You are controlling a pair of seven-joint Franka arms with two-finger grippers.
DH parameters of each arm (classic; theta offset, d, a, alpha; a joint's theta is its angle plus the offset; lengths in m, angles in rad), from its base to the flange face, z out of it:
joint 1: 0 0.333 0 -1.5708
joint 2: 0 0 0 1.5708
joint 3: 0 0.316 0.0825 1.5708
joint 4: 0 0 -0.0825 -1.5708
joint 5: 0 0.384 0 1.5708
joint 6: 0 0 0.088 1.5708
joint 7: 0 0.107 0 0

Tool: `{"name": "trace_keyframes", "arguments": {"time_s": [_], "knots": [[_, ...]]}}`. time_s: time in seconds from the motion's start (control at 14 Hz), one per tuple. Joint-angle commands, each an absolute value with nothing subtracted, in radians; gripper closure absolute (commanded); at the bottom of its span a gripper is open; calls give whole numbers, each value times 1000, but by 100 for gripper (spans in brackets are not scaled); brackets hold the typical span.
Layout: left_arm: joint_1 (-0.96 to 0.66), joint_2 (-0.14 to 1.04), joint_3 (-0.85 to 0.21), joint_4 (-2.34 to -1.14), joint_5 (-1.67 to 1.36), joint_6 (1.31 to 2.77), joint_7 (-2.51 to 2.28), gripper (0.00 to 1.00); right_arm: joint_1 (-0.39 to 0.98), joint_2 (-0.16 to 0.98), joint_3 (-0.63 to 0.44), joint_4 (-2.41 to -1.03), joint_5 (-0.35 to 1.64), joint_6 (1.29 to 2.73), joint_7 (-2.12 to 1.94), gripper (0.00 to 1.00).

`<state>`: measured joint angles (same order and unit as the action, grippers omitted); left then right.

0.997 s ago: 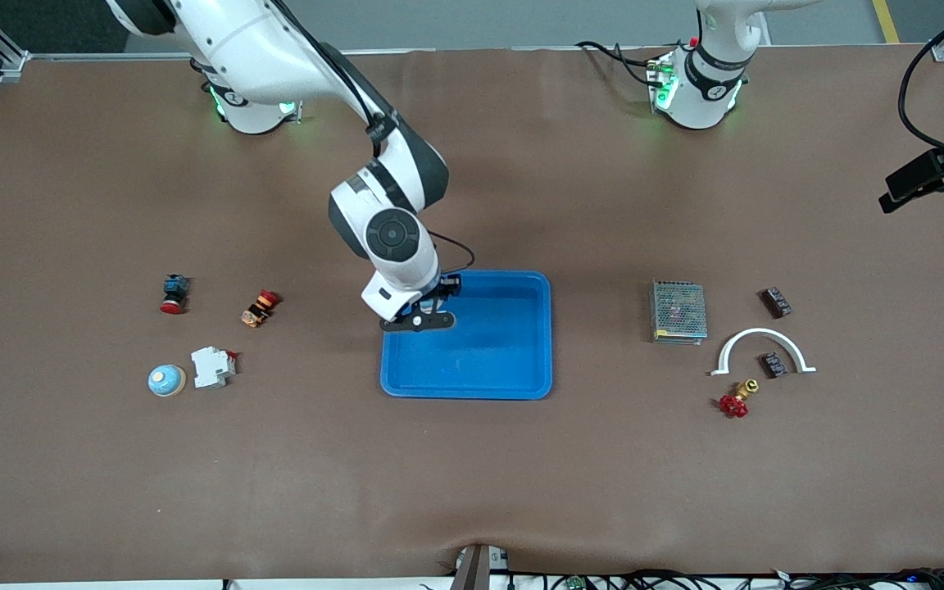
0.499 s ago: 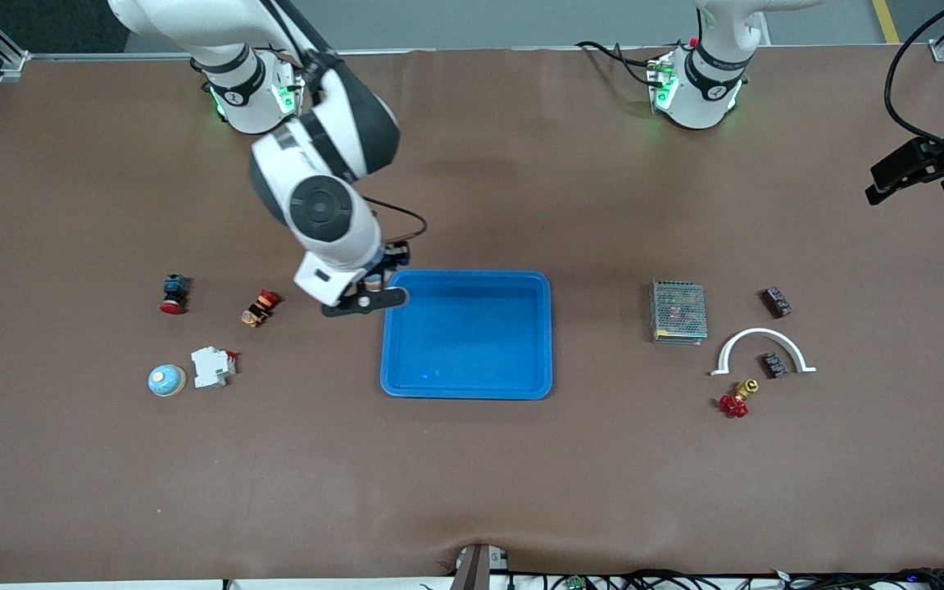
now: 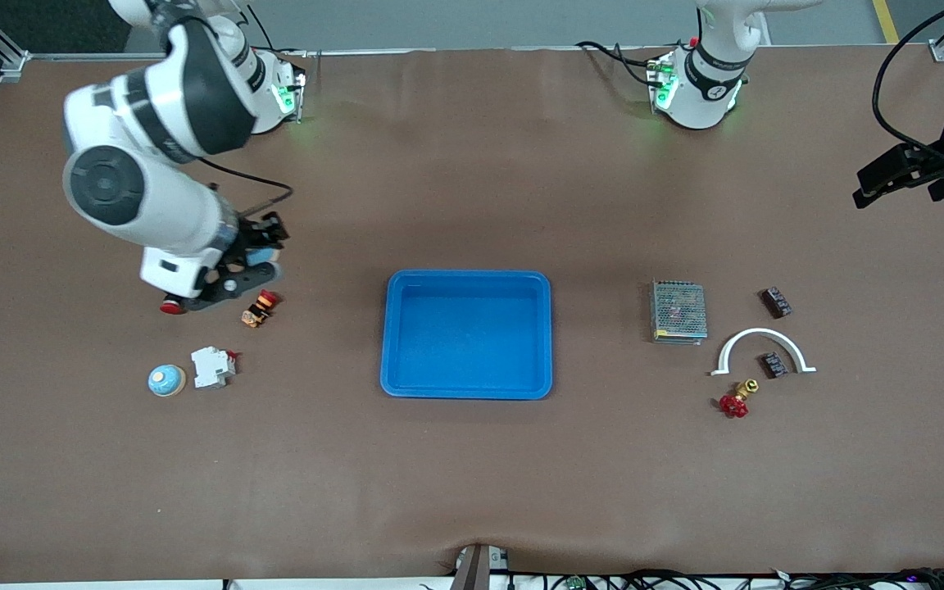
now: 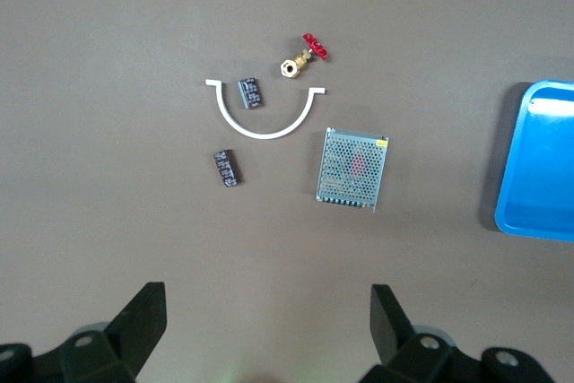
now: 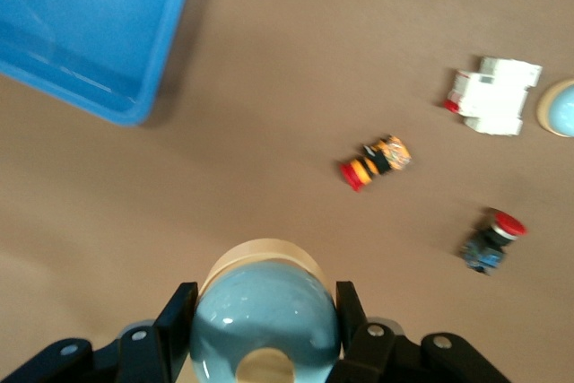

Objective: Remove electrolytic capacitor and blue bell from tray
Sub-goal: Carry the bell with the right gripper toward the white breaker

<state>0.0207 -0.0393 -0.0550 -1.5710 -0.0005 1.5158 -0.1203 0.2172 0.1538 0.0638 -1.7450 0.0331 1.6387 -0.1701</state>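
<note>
My right gripper is shut on a pale blue bell with a tan base, which fills the space between its fingers. It hangs over the table toward the right arm's end, above a red-capped push button. A second blue bell sits on the table nearer the front camera. Two small dark capacitors lie toward the left arm's end; the left wrist view shows them too. My left gripper hangs open and empty high over that end.
A blue tray sits mid-table. Near the right gripper lie an orange and red part and a white breaker. By the capacitors are a metal mesh box, a white arch and a red-handled brass valve.
The right arm swung from over the blue tray toward its own end of the table, with the bell still in its grip. The left gripper drifted slightly.
</note>
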Motion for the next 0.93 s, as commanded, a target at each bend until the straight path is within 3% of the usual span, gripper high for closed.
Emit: {"name": "trace_keyframes", "arguments": {"time_s": [0.0, 0.36, 0.85], "knots": [[20, -46, -58, -1574, -18, 1520, -127, 0, 140, 80, 81, -1861, -3, 1677, -282, 59], [21, -46, -58, -1575, -18, 1514, -129, 0, 2, 2, 81, -2070, -5, 1854, -501, 59], [21, -40, -58, -1575, -17, 1514, -129, 0, -94, 15, 81, -2302, -5, 2192, -635, 59]]}}
